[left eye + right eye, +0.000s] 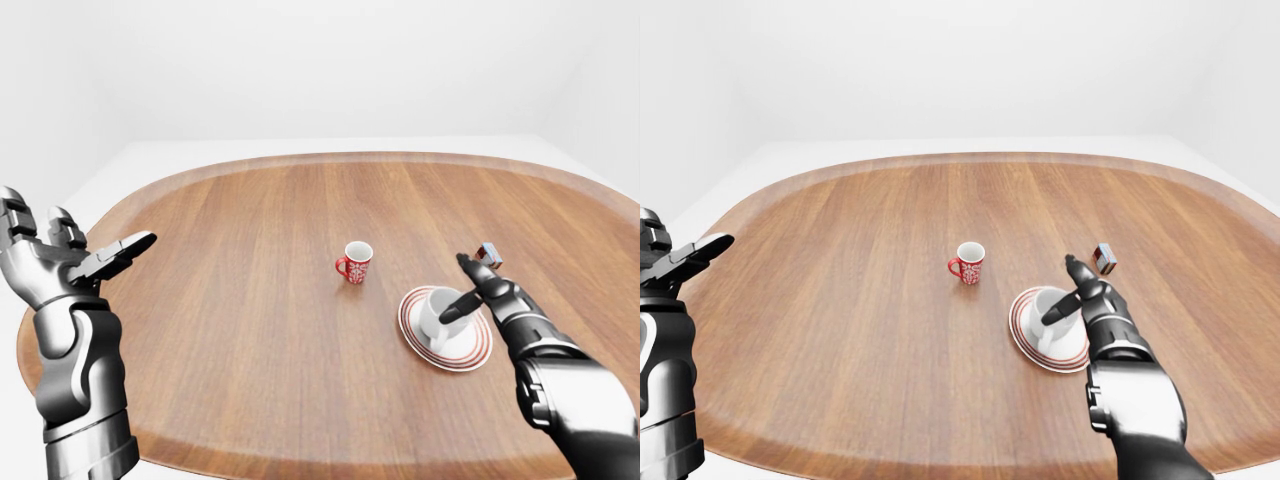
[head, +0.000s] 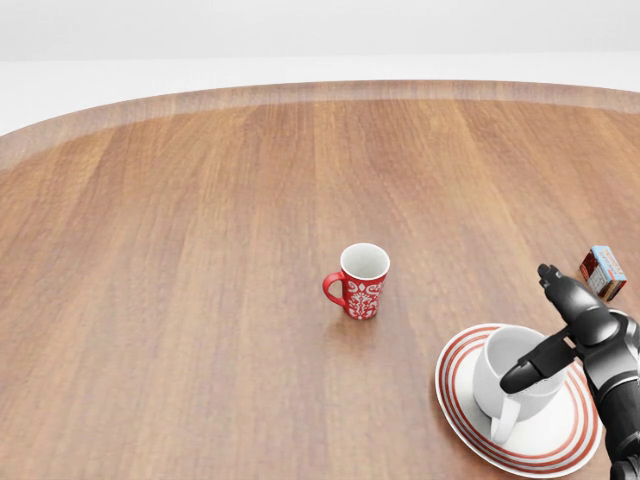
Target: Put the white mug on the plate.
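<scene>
Release step: white mug set down on the plate.

The right hand (image 2: pixel 560 335) has its fingers spread beside the white mug (image 2: pixel 515 380), which stands upright on the red-ringed plate (image 2: pixel 455 400); next, lift clear without clipping it. Left hand (image 1: pixel 60 262) open, idle; the red patterned mug (image 2: pixel 360 281) stands farther off.
</scene>
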Tool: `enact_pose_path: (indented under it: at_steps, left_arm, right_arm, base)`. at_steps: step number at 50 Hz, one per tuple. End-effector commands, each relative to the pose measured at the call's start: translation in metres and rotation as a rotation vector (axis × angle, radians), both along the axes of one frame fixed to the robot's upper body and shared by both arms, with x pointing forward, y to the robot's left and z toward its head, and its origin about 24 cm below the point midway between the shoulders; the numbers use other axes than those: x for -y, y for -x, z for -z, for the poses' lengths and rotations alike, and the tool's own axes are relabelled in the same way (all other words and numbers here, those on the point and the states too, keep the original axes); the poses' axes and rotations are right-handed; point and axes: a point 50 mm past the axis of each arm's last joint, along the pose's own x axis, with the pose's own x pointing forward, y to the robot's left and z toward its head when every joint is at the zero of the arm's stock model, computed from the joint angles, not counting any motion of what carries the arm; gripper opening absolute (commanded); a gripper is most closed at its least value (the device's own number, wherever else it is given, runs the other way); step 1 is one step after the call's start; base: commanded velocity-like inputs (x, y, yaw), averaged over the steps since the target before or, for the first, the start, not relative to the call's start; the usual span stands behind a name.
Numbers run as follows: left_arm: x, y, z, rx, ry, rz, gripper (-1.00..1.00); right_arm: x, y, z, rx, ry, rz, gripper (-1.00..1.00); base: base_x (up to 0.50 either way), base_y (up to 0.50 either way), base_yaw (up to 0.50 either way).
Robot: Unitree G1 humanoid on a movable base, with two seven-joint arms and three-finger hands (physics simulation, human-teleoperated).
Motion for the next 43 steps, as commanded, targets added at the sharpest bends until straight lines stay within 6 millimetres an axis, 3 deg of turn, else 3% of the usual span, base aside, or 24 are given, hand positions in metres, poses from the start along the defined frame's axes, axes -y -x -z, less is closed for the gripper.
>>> enact_pose_path:
  at_steps: [1, 11, 15, 17, 22, 24, 27, 33, 37, 43]
  left_arm:
    - [0.000, 0.000, 0.000, 0.000, -0.002, 0.000, 1.00]
    - [0.001, 0.001, 0.000, 0.003, -0.003, 0.000, 1.00]
    - [0.001, 0.001, 0.000, 0.001, -0.003, 0.000, 1.00]
    - [0.000, 0.001, 0.000, 0.000, -0.002, 0.000, 1.00]
    - [0.000, 0.001, 0.000, -0.001, -0.002, 0.000, 1.00]
    - [0.000, 0.001, 0.001, -0.001, -0.001, -0.001, 1.00]
    - [0.000, 0.000, 0.001, -0.002, -0.001, 0.000, 1.00]
    - [0.000, 0.000, 0.001, -0.003, -0.001, 0.000, 1.00]
    - [0.000, 0.001, 0.000, 0.001, -0.001, -0.001, 1.00]
    - [0.000, 0.000, 0.000, -0.001, 0.001, 0.000, 1.00]
  right_arm:
    - [-0.004, -0.023, -0.039, 0.100, 0.020, -0.042, 1.00]
    - [-0.018, -0.056, -0.118, 0.325, 0.090, -0.117, 1.00]
    - [-0.022, -0.063, -0.159, 0.458, 0.164, -0.140, 1.00]
    - [-0.029, -0.065, -0.192, 0.563, 0.187, -0.170, 1.00]
    - [-0.044, -0.060, -0.235, 0.692, 0.266, -0.249, 1.00]
    - [-0.056, -0.053, -0.261, 0.778, 0.316, -0.302, 1.00]
    - [-0.067, -0.046, -0.278, 0.818, 0.358, -0.351, 1.00]
    - [-0.102, -0.023, -0.332, 0.959, 0.462, -0.458, 1.00]
    - [-0.112, -0.018, -0.345, 1.016, 0.484, -0.458, 1.00]
    - [-0.114, -0.017, -0.348, 1.064, 0.476, -0.440, 1.00]
  base:
    - [0.00, 0.00, 0.00]
    - [0.00, 0.00, 0.00]
    - [0.00, 0.00, 0.00]
    - [0.00, 0.00, 0.00]
    - [0.00, 0.00, 0.00]
    - [0.00, 0.00, 0.00]
    - [0.00, 0.00, 0.00]
    - [0.00, 0.00, 0.00]
    - [0.00, 0.00, 0.00]
    - [0.00, 0.00, 0.00]
